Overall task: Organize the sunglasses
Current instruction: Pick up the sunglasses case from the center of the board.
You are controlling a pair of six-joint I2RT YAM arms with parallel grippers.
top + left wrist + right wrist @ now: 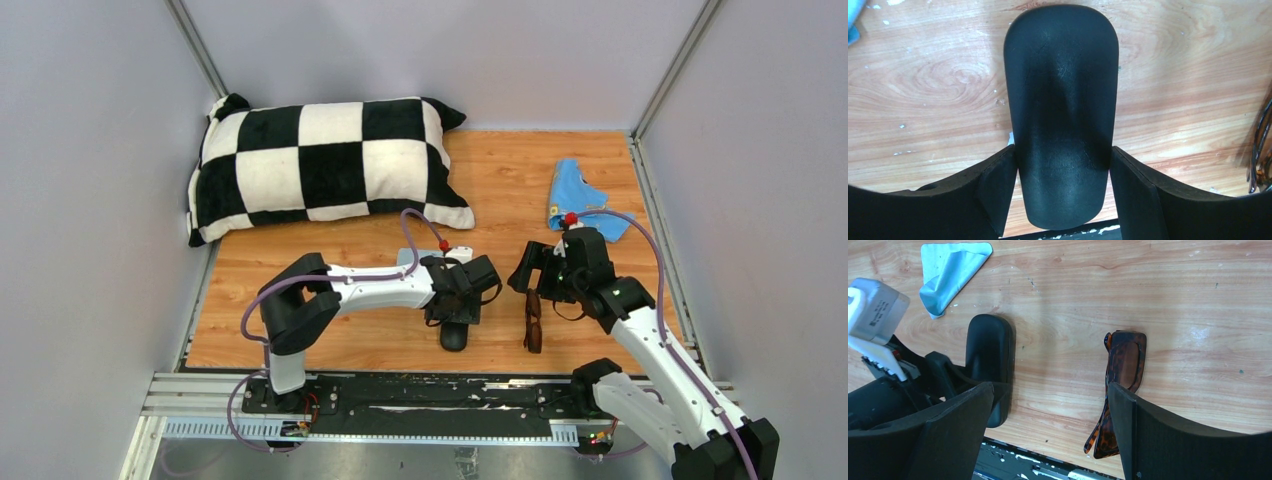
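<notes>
Top external view gives me the black case (454, 337) lying flat on the wooden tabletop (500, 170) near its front edge, and I take everything else from it. My left gripper (455, 310) sits over the case's far end. On the left wrist camera its two fingers (998, 185) stand beside the long sides of the case, one on each side, but those jaws are still part open and not yet clamped on the case.

The sunglasses (1125, 365) lie on the tabletop just to the right of the case, running parallel to it and not touching it. They have a mottled brown frame and dark brown lenses. My right gripper (1050, 390) hangs above the strip of bare wood between the case and the sunglasses. Its jaws are spread wide and hold nothing. On the right wrist camera one finger hides the near part of the sunglasses.

A grey-blue cloth (580, 200) lies crumpled well beyond the case, to the far right. A black-and-white checked pillow (320, 165) lies beyond the case to the far left.
</notes>
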